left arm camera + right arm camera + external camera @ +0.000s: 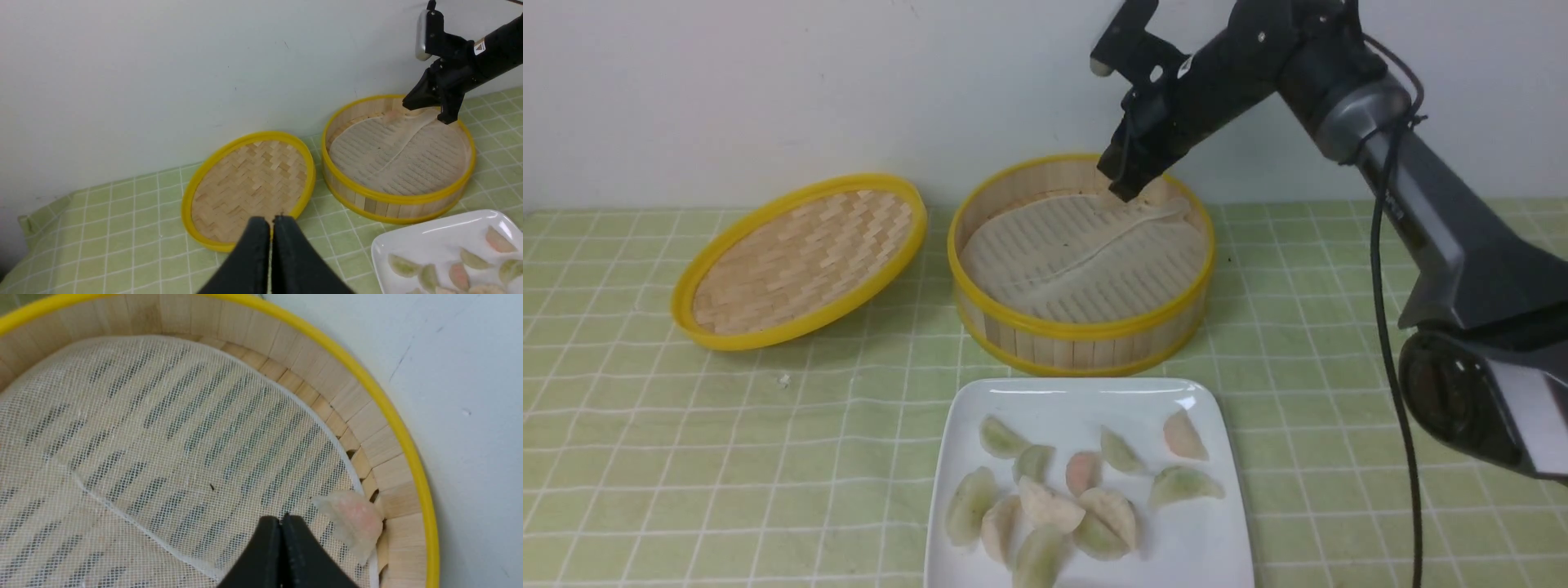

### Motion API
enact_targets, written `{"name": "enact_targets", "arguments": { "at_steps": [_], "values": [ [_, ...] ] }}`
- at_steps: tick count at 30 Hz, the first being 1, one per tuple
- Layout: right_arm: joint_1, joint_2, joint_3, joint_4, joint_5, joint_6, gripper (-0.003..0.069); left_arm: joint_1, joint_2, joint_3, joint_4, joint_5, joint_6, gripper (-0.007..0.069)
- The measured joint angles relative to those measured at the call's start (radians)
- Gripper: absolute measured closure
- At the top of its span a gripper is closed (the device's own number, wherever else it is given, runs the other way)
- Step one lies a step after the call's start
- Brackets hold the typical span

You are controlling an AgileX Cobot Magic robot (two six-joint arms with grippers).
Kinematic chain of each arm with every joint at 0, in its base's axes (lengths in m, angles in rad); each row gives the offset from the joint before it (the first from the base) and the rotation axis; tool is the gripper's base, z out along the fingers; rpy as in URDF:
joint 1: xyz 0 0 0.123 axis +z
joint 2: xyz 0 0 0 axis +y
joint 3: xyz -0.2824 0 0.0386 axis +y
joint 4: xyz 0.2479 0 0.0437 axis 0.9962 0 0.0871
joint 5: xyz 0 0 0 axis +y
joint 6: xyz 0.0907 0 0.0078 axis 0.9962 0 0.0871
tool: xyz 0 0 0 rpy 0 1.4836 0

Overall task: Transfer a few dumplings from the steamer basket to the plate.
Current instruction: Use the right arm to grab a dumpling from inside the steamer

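Note:
The steamer basket (1078, 331) stands mid-table with a creased whitish liner (1086, 253). One pinkish dumpling (353, 520) lies on the liner against the basket's far wall (392, 412); it also shows in the front view (1156, 193). My right gripper (1125, 186) is shut and empty, its tips (281, 518) just above the liner beside that dumpling, not touching it. The white plate (1078, 400) in front of the basket holds several dumplings (1045, 506). My left gripper (271, 220) is shut and empty, high above the table, out of the front view.
The shallow woven lid (800, 261) lies tilted left of the basket, also in the left wrist view (249, 188). A green checked cloth (686, 457) covers the table. A white wall stands close behind the basket. The right arm (1445, 237) and its cable cross the right side.

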Motion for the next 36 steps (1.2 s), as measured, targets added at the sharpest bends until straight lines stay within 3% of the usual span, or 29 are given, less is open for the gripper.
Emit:
{"name": "enact_targets", "arguments": {
  "at_steps": [7,9,19,23,30,33,35,36],
  "values": [
    [0.000,0.047,0.000,-0.016,-0.137,-0.004,0.0655,0.000,0.000,0.000,-0.005,0.000,0.000,0.0631],
    [0.000,0.070,0.000,-0.016,-0.193,-0.020,0.0620,0.000,0.000,0.000,-0.009,0.000,0.000,0.0631],
    [0.000,0.181,0.002,-0.081,-0.391,-0.048,0.0251,0.000,0.000,0.000,-0.012,0.000,0.000,0.0631],
    [0.000,0.200,0.002,-0.102,-0.416,-0.047,0.0193,0.000,0.000,0.000,-0.012,0.000,0.000,0.0631],
    [0.000,0.203,0.002,-0.104,-0.420,0.020,0.0222,0.000,0.000,0.000,-0.013,0.000,0.000,0.0631],
    [0.000,0.205,0.000,-0.100,-0.385,0.034,0.0370,0.000,0.000,0.000,-0.013,0.000,0.000,0.0631],
    [-0.002,0.205,-0.013,-0.107,-0.347,0.031,0.0530,0.000,0.000,0.000,-0.013,0.000,0.000,0.0631],
    [-0.004,0.205,-0.023,-0.106,-0.323,0.031,0.0554,0.000,0.000,0.000,-0.013,0.000,0.000,0.0631]
  ]
}}
